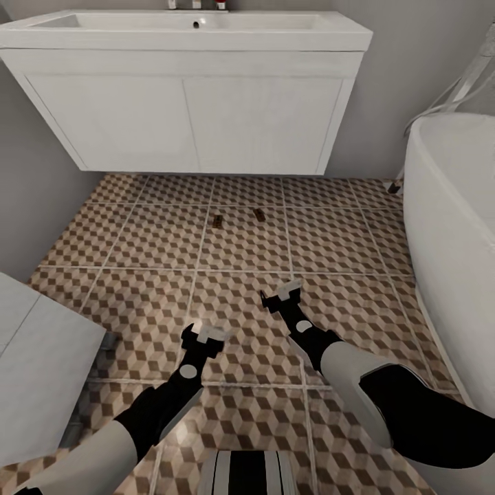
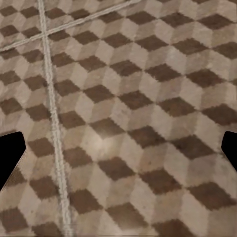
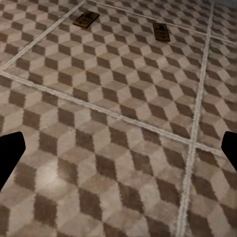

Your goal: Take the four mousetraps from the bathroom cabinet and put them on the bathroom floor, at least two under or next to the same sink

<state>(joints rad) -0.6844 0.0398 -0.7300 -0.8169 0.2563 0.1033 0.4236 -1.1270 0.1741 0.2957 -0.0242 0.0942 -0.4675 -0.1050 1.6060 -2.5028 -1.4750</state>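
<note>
Two grippers hung low over the bathroom floor (image 1: 137,240), both some way in front of the sink (image 1: 185,31). On the left gripper (image 1: 205,335) the fingers (image 2: 10,158) stood wide apart with nothing between them; its wrist camera looked straight down on bare cube-patterned tile and a pale grout line. On the right gripper (image 1: 287,291) the fingers (image 3: 10,155) were likewise spread wide and held nothing, and it sat a little closer to the sink than the left one did.

Beyond the grippers, toward the sink, two mousetraps lay flat on the tiles, apart from each other and well apart from either gripper. One mousetrap (image 1: 218,221) (image 3: 86,19) rested in front of the white vanity unit (image 1: 185,117) below the basin, just clear of its lower edge. A second mousetrap (image 1: 259,214) (image 3: 161,31) lay near the first, off toward the bathtub (image 1: 447,206), also just in front of the vanity. Their wire parts were too small to make out.

The white bathtub stood beside the sink on the right arm's side, and a white block (image 1: 41,371) stood well out from the sink on the left arm's side.
</note>
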